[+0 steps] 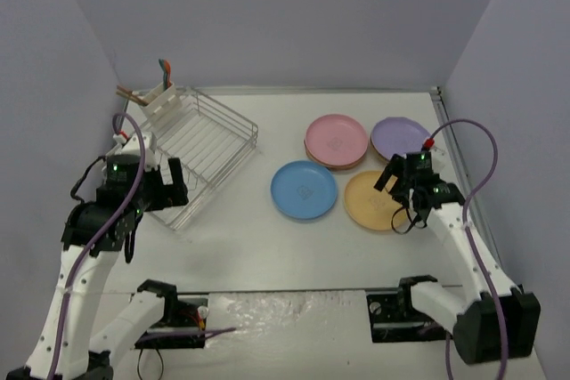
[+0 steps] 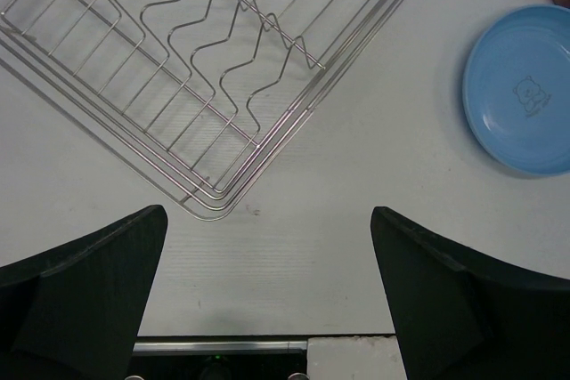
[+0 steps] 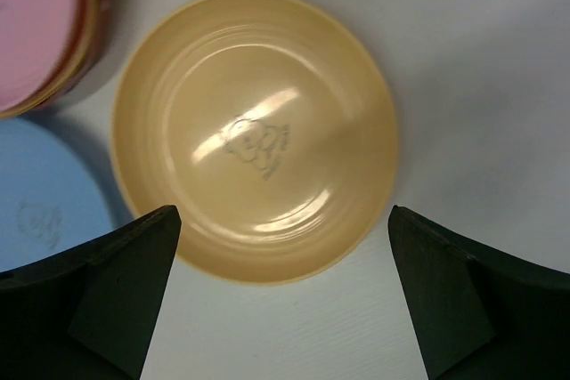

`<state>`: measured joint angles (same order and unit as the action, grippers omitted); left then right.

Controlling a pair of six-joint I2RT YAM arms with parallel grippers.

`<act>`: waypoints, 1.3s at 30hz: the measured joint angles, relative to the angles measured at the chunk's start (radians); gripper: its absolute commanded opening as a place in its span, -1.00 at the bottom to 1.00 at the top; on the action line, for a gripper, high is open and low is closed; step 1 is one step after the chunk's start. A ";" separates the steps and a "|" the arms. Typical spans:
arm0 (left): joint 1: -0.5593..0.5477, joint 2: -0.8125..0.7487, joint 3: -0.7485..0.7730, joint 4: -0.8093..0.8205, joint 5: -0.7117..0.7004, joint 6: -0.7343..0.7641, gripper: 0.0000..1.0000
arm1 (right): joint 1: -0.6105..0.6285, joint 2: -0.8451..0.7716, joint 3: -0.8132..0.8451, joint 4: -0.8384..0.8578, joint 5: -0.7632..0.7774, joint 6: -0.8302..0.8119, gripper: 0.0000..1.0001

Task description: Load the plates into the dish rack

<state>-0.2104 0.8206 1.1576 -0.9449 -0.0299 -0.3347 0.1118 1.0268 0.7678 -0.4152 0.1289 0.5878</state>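
Four plates lie flat on the white table [image 1: 267,246], right of centre, none in the dish rack [image 1: 200,144]. The pink plate [image 1: 336,138] tops a stack. The right wrist view shows a cream rim and a dark red rim under it, but the count cannot be made out. The purple plate [image 1: 400,137] sits just right of the pink one, its near edge partly behind the right arm. The blue plate [image 1: 304,190] lies nearer the arms. The yellow plate [image 1: 370,198] is just beside it on the right, its right part covered from above by the right gripper [image 1: 401,195]. In the wrist view the yellow plate fills the gap between that gripper's spread jaws, with nothing pinched and a faint embossed mark at its centre too blurred to read. The rack stands well apart on the left, turned at an angle to the table edges. A white caddy [image 1: 163,98] is at its far corner, and the handles sticking out of it are too small to identify. The left gripper [image 1: 178,186] hangs over the rack's near corner with its jaws wide apart and holding nothing. Its wrist view shows that corner's wavy wires and bare table between the fingers [image 2: 89,291]. It also shows the blue plate cut off by the right edge of the frame, and a sliver of dark rim at the top right corner.
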 measured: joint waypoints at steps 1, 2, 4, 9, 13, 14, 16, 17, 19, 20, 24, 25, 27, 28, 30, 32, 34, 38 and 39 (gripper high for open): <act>0.000 0.008 0.000 0.001 0.012 0.000 0.94 | -0.039 0.032 -0.008 0.002 0.001 0.011 1.00; 0.000 0.017 0.000 0.003 0.026 0.000 0.94 | -0.067 0.061 -0.015 0.002 0.002 0.020 1.00; 0.000 0.034 0.000 0.010 0.054 0.000 0.94 | -0.097 0.111 -0.024 0.004 0.006 0.036 0.94; 0.000 0.059 -0.015 0.048 0.114 0.001 0.94 | -0.125 0.190 -0.057 0.061 0.001 0.072 0.73; 0.000 0.060 -0.029 0.081 0.150 0.001 0.94 | -0.146 0.218 -0.112 0.105 0.001 0.104 0.58; 0.000 0.060 -0.032 0.087 0.158 0.002 0.94 | -0.150 0.220 -0.124 0.116 0.001 0.112 0.53; 0.000 0.061 -0.039 0.102 0.172 0.006 0.94 | -0.155 0.221 -0.150 0.138 0.001 0.123 0.40; 0.000 0.062 -0.041 0.108 0.178 0.008 0.94 | -0.157 0.221 -0.162 0.145 0.001 0.127 0.35; 0.000 0.067 -0.042 0.118 0.188 0.010 0.94 | -0.158 0.225 -0.181 0.158 0.001 0.135 0.24; 0.000 0.070 -0.042 0.122 0.191 0.011 0.94 | -0.160 0.228 -0.189 0.165 0.000 0.138 0.16; 0.000 0.079 -0.042 0.137 0.203 0.013 0.94 | -0.171 0.247 -0.211 0.198 -0.010 0.146 -0.15; 0.000 0.081 -0.042 0.140 0.206 0.013 0.94 | -0.176 0.250 -0.212 0.201 -0.009 0.145 -0.21; 0.000 0.082 -0.042 0.142 0.211 0.013 0.94 | -0.184 0.252 -0.215 0.213 -0.012 0.145 -0.52; 0.000 0.083 -0.042 0.142 0.212 0.012 0.94 | -0.185 0.252 -0.216 0.218 -0.013 0.145 -0.61; 0.000 0.083 -0.043 0.143 0.215 0.012 0.94 | -0.190 0.249 -0.219 0.227 -0.014 0.146 -0.75; 0.000 0.083 -0.044 0.143 0.217 0.012 0.94 | -0.191 0.240 -0.220 0.236 -0.019 0.147 -0.96; 0.000 0.086 -0.044 0.145 0.219 0.012 0.94 | -0.191 0.223 -0.221 0.236 -0.025 0.150 -0.99; 0.000 0.099 -0.044 0.149 0.225 0.012 0.94 | -0.191 0.159 -0.221 0.217 -0.030 0.152 -1.00; 0.000 0.103 -0.044 0.150 0.227 0.012 0.94 | -0.191 0.136 -0.221 0.207 -0.031 0.152 -1.00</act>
<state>-0.2104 0.9239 1.1137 -0.7952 0.1971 -0.3229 -0.0792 1.1632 0.5468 -0.2080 0.0976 0.7399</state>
